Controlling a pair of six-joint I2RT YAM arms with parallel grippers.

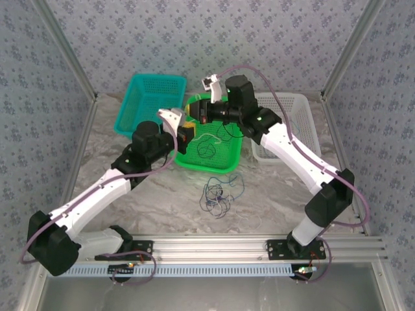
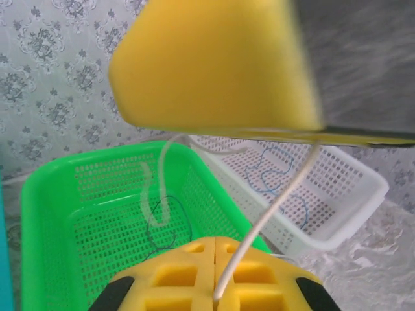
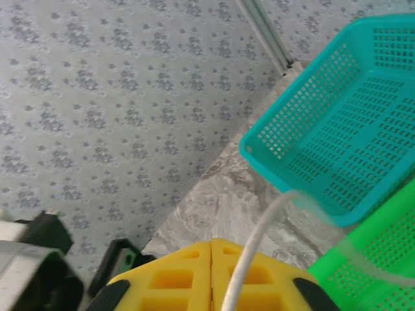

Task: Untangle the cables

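- Top view: a tangle of blue and dark cables lies on the table, just before the green basket. That basket holds a dark cable loop. The teal basket and the white basket flank it.
- Left wrist: my left gripper has its fingers pressed together, pinching a whitish cable. A blue cable lies in the white basket.
- Right wrist: my right gripper has its fingers together. The whitish cable rises from them, perhaps pinched, toward the teal basket.

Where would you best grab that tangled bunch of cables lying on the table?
Probably pinch one outer loop of the tangled bunch, coming straight down from above: it lies flat on the table, and edge loops stand clear of the middle.
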